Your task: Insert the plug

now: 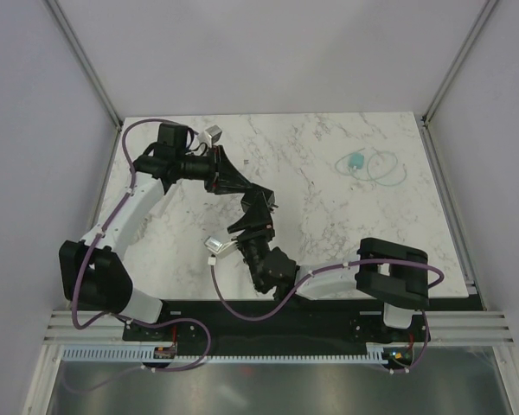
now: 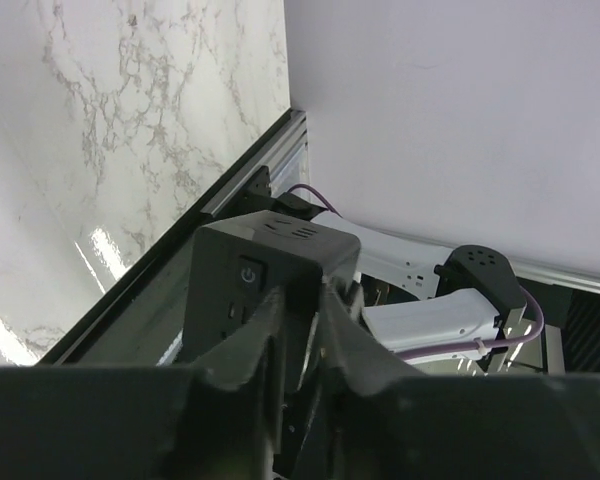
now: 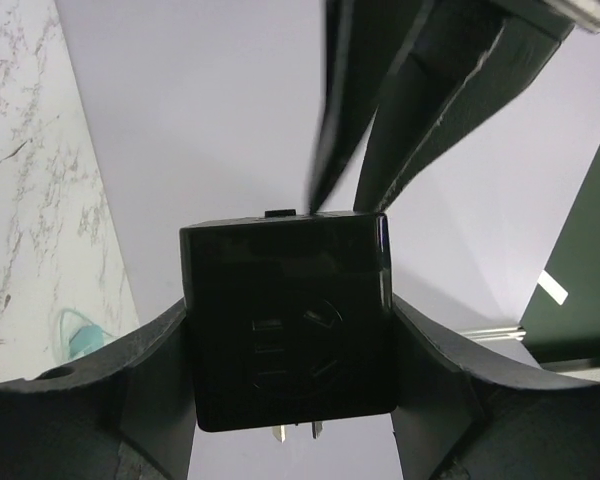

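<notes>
The right gripper point(image 3: 290, 335), half open, clamps the black plug point(image 3: 285, 290) between its fingers, prongs point(image 3: 298, 432) pointing out sideways, while the left gripper point(image 2: 305, 320), fingers narrowly parted, touches the plug's far edge, grip unclear, beside a power symbol point(image 2: 248, 272).

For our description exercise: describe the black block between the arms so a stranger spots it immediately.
Above the middle of the marble table, the right gripper clamps a black block. Unlike the black fingers around it, it is square-edged, with a power symbol on one face and metal prongs on another.
</notes>
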